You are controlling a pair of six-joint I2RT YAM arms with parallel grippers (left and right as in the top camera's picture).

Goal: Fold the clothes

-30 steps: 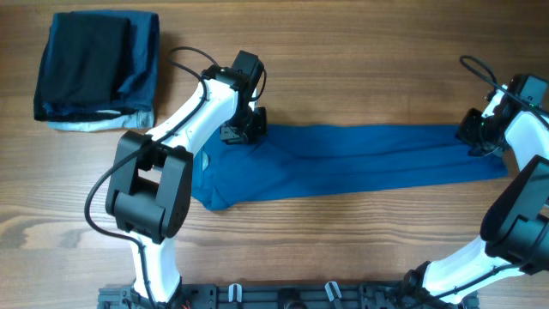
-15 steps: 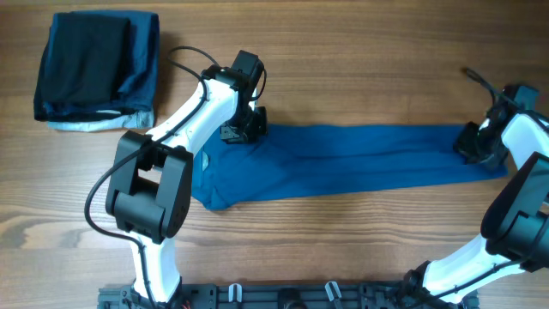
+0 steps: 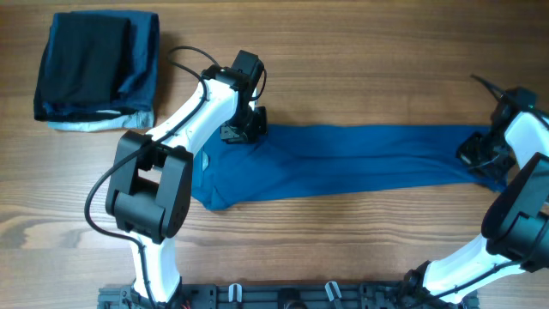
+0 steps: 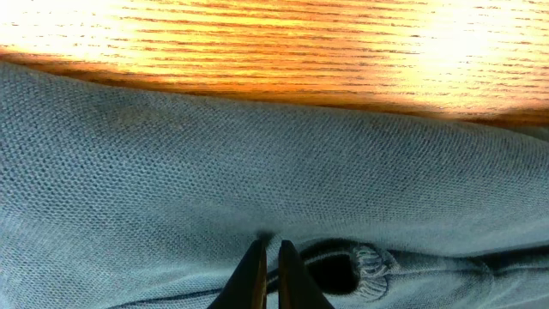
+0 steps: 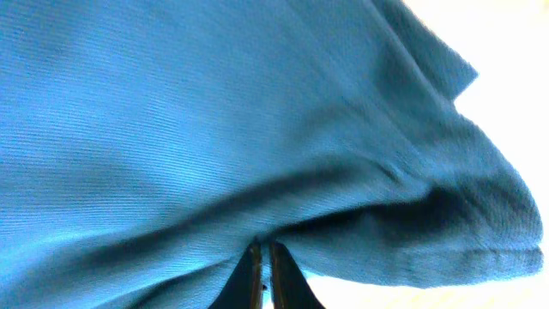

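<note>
Since a second ago the right gripper [image 3: 479,156] has moved toward the near side of the table [image 3: 360,60], and the right end of the polo shirt [image 3: 343,163] went with it. The left gripper [image 3: 244,130] has stayed in its place. Both pairs of fingers are pressed together against the shirt fabric. The shirt lies stretched as a long band between the two grippers. Plain wood shows along its far and near edges. Folded dark garments [image 3: 96,69] lie at the far left corner, well apart
</note>
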